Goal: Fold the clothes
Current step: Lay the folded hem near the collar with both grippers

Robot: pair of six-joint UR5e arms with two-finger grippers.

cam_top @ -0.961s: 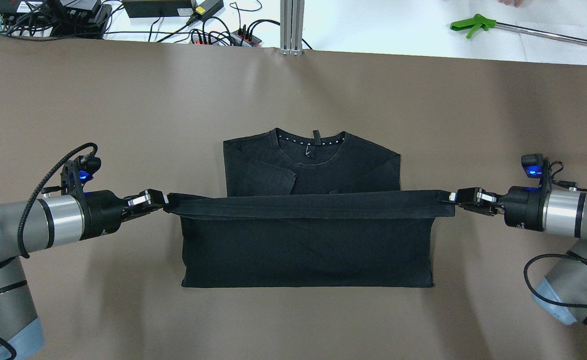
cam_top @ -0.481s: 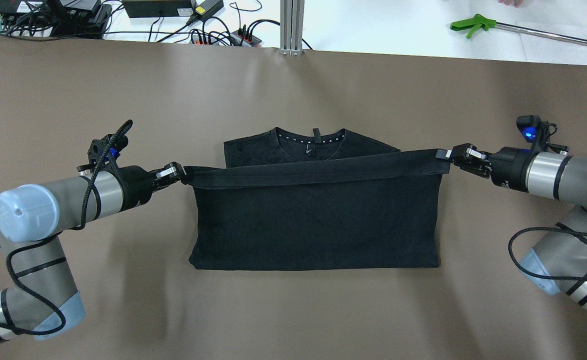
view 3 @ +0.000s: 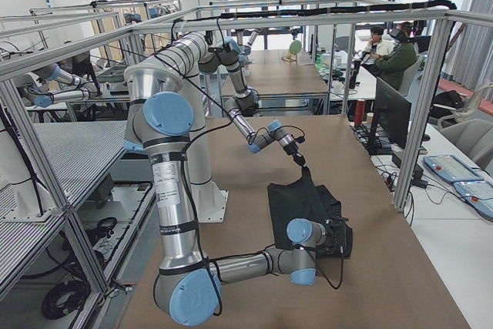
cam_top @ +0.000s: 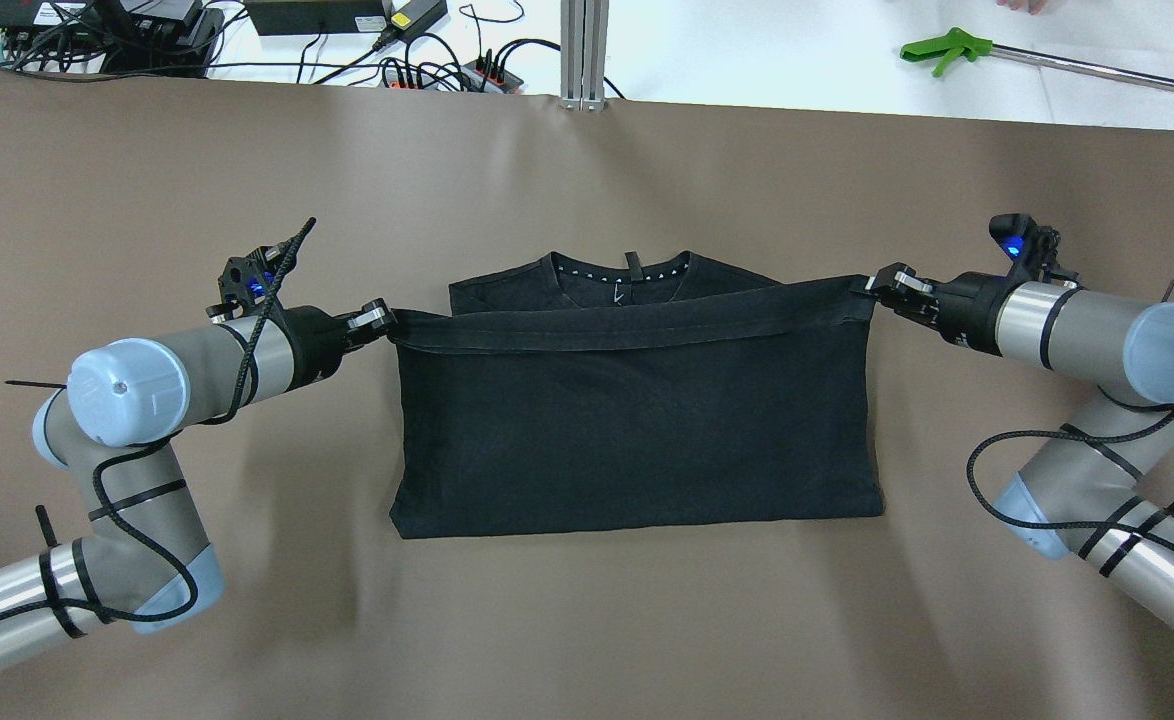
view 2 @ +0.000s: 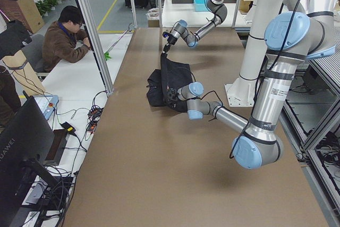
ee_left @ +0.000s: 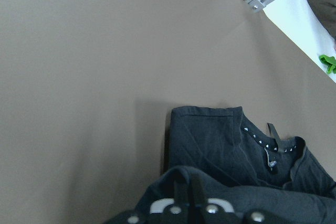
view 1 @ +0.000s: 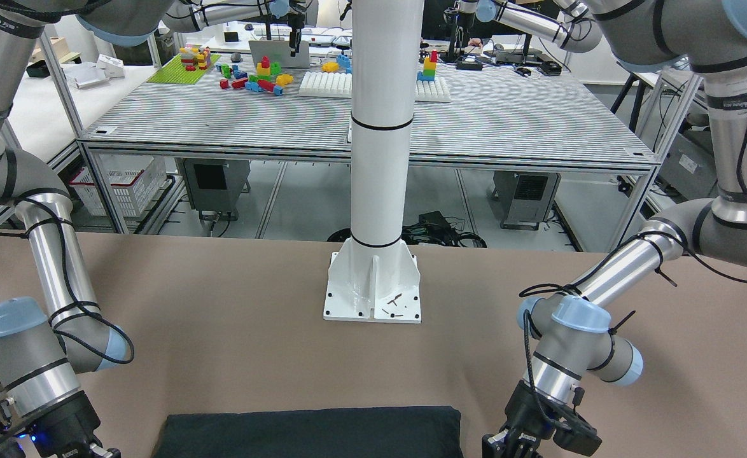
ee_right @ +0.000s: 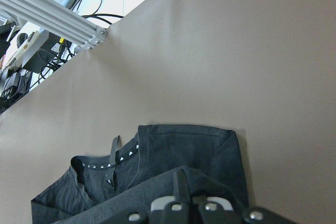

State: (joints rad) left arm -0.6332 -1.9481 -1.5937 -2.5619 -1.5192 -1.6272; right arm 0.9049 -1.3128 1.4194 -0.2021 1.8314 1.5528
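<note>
The clothes (cam_top: 637,420) are a black T-shirt lying mid-table on the brown cover, its collar (cam_top: 625,275) on the far side. The near half is lifted and doubled over toward the collar. Its hem is stretched taut between my two grippers. My left gripper (cam_top: 387,322) is shut on the hem's left corner. At the hem's right corner, my right gripper (cam_top: 872,283) is shut too. Both wrist views show black cloth (ee_left: 226,140) (ee_right: 194,150) bunched over the fingers, with the collar beyond. The front-facing view shows only the folded near edge (view 1: 310,432).
A white pillar base (view 1: 373,286) is bolted behind the shirt on the robot's side. Past the far table edge are an aluminium post (cam_top: 584,55), cables and power strips (cam_top: 427,70) and a green-handled tool (cam_top: 937,50). A person (view 2: 64,41) sits at a side desk.
Both grippers have carried the taut hem away from the robot, toward the collar. The near fold line has shifted the same way, and the sleeves are now covered.
</note>
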